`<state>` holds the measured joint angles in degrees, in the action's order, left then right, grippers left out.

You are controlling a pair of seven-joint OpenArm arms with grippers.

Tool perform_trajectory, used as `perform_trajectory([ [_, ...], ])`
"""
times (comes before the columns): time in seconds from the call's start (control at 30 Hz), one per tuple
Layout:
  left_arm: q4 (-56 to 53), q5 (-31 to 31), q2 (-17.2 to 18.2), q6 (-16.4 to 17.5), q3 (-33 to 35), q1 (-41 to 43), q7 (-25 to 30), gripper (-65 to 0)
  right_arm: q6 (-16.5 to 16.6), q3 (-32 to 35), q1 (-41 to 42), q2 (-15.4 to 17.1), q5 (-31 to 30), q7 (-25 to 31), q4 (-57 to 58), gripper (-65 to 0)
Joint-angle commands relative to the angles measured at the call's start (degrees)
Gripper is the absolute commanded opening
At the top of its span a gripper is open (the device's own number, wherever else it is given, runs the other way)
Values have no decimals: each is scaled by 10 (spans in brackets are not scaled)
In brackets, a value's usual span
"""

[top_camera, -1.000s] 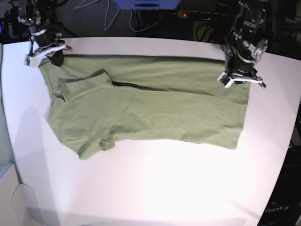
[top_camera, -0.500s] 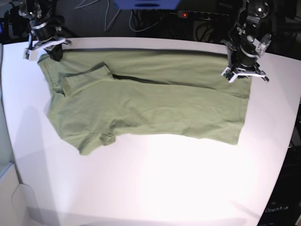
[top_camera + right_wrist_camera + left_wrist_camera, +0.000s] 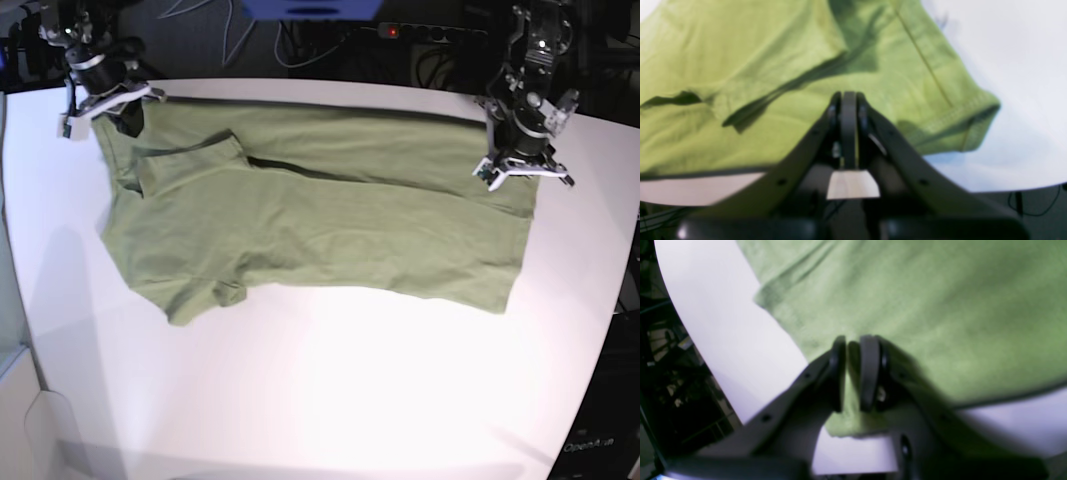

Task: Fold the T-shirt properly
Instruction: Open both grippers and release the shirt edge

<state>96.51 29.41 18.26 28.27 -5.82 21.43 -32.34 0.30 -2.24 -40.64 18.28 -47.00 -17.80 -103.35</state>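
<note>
The olive-green T-shirt lies spread sideways on the white table, one sleeve folded onto the body at the left. My right gripper is at the shirt's far-left corner, and the right wrist view shows my right gripper shut on a fold of the T-shirt. My left gripper is at the far-right corner. In the left wrist view the left gripper pinches the T-shirt edge between its dark pads. Both held corners are raised slightly off the table.
Dark clutter, cables and a power strip lie beyond the table's far edge. The table's right edge runs close to the shirt's hem. White tabletop stretches in front of the shirt.
Both grippers drew the shirt's far edge back and up, then came slightly forward again; the right gripper also shifted a little to the right. Both grips stay the same.
</note>
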Motion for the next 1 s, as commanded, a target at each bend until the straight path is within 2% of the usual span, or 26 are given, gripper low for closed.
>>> perform_trajectory([
  [0.0, 16, 0, -2, 5, -4, 2, -5, -567, -5, -5, -3, 8, -4, 11, -9, -644],
  [0.13, 56, 0, -17, 5, -24, 2, -6, -567, -5, -5, 1, 11, -4, 11, -20, -643],
  [0.27, 90, 0, -32, 5, -49, 2, -6, -564, -7, -6, 2, 34, -4, 11, -48, -640],
  [0.37, 103, 0, -36, 5, -56, -8, -6, -564, -24, -6, 15, 42, -4, 10, -61, -635],
  [0.47, 109, 0, -36, 5, -61, -17, -7, -563, -30, -5, 42, 56, -6, -12, -61, -635],
  [0.57, 109, -4, -52, 5, -97, -36, -7, -554, -30, -6, 97, 73, -7, -69, -61, -635],
  [0.6, 109, -2, -62, 6, -112, -48, -7, -526, -30, -6, 123, 77, -7, -95, -61, -634],
  [0.67, 109, -3, -75, 11, -144, -66, -7, -431, -30, -8, 179, 83, -7, -155, -61, -633],
  [0.7, 109, -4, -82, 29, -157, -74, -7, -375, -30, -12, 214, 86, -7, -191, -61, -622],
  [0.77, 109, 0, -98, 80, -180, -91, -7, -301, -30, -22, 285, 86, -7, -273, -60, -561],
  [0.83, 109, 1, -115, 117, -211, -107, -8, -295, -28, -23, 368, 86, -6, -348, -48, -477],
  [0.9, 109, 6, -136, 117, -238, -125, -8, -312, -19, -23, 452, 85, -7, -409, -13, -379],
  [0.97, 109, 31, -151, 117, -253, -137, -8, -314, 20, -25, 517, 84, -7, -433, 36, -303],
])
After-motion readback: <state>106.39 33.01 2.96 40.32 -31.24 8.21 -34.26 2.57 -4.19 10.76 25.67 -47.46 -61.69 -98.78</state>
